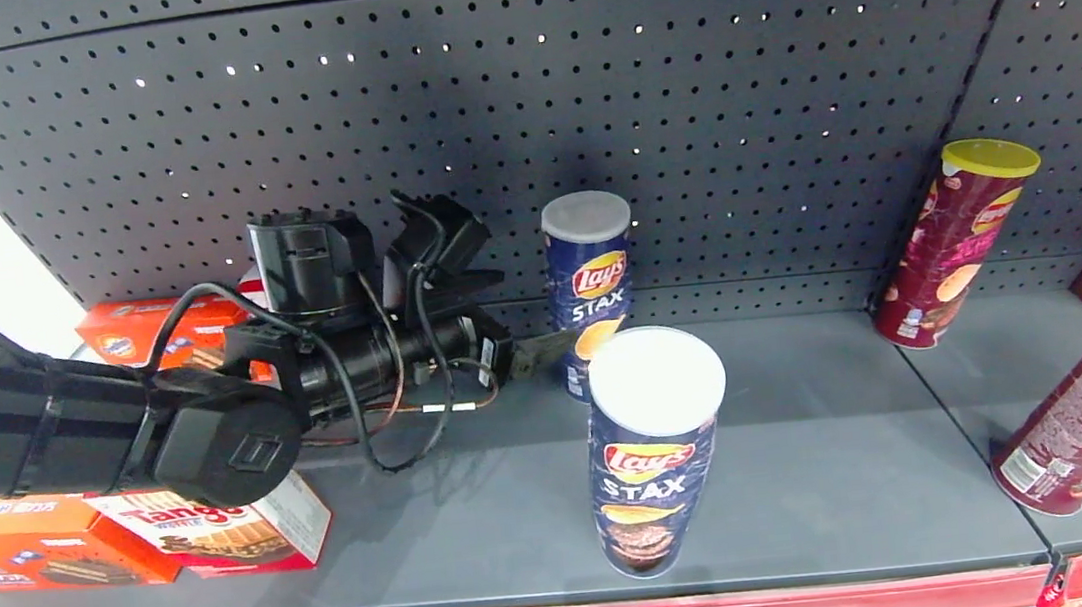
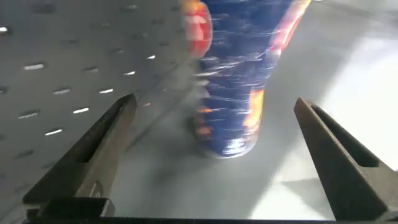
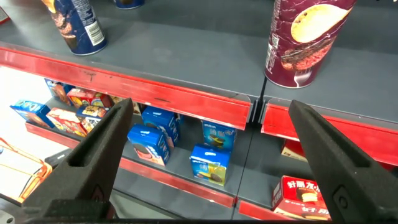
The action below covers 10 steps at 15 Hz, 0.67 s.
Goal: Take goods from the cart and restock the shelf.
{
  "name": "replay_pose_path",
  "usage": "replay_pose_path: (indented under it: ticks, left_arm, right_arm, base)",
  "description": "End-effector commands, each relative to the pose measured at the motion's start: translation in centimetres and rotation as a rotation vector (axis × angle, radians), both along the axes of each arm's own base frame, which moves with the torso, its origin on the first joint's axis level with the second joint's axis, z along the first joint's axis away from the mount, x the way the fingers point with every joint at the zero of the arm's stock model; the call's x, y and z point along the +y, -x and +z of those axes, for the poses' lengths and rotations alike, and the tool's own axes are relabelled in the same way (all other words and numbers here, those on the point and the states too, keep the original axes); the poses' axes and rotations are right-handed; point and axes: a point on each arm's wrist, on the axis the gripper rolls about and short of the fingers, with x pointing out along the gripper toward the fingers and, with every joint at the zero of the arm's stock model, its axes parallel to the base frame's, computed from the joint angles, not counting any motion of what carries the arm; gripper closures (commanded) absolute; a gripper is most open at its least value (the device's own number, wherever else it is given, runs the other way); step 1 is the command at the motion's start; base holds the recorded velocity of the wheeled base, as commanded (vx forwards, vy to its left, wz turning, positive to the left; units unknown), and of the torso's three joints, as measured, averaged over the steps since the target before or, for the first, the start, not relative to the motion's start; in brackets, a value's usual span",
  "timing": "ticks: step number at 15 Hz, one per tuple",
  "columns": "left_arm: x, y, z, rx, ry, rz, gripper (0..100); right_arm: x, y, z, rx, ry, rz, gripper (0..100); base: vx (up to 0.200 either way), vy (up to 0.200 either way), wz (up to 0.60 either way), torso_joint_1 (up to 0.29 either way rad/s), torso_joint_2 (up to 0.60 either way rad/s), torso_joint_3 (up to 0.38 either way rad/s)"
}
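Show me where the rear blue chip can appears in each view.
Head view: rear blue chip can, centre, by the pegboard, behind the front blue can.
Left wrist view: the can between the open fingers of the left gripper.
Right wrist view: probably the blue sliver beyond the front blue can.
Shared landmark: grey shelf board.

We see our left arm [image 1: 62, 434] as a dark tube bound with black straps. It ends in a rounded black joint cap [image 1: 230, 457] with a small square marking, followed by a narrower cylindrical wrist with a boxy black camera housing [image 1: 306, 263] on top. Loose black cables [image 1: 389, 390] loop along it beside thin copper-coloured wires and a small white label. Our left gripper [image 2: 214, 102] has two dark, flat, wedge-shaped fingers [image 2: 93, 162] tapering toward their tips, and our right gripper [image 3: 211, 107] has matte black fingers [image 3: 93, 162] of the same shape.
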Motion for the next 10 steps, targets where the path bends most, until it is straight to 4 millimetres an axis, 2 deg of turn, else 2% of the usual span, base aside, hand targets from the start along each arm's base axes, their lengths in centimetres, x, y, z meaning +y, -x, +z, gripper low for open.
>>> replay_pose_path:
  ticks: [1, 4, 10]
  left_arm:
    - [0.2, 0.1, 0.2, -0.008, -0.001, 0.012, 0]
    - [0.1, -0.2, 0.0, 0.023, -0.036, 0.091, 0]
    - [-0.3, -1.3, -0.2, 0.02, -0.041, 0.122, 0]
  right_arm:
    - [0.0, 0.0, 0.0, 0.001, 0.0, 0.001, 0]
    - [0.0, 0.0, 0.0, 0.001, 0.0, 0.001, 0]
    - [0.0, 0.0, 0.0, 0.001, 0.0, 0.001, 0]
  base:
    - [0.0, 0.0, 0.0, 0.0, 0.0, 0.0]
    - [0.0, 0.0, 0.0, 0.0, 0.0, 0.0]
    - [0.0, 0.0, 0.0, 0.0, 0.0, 0.0]
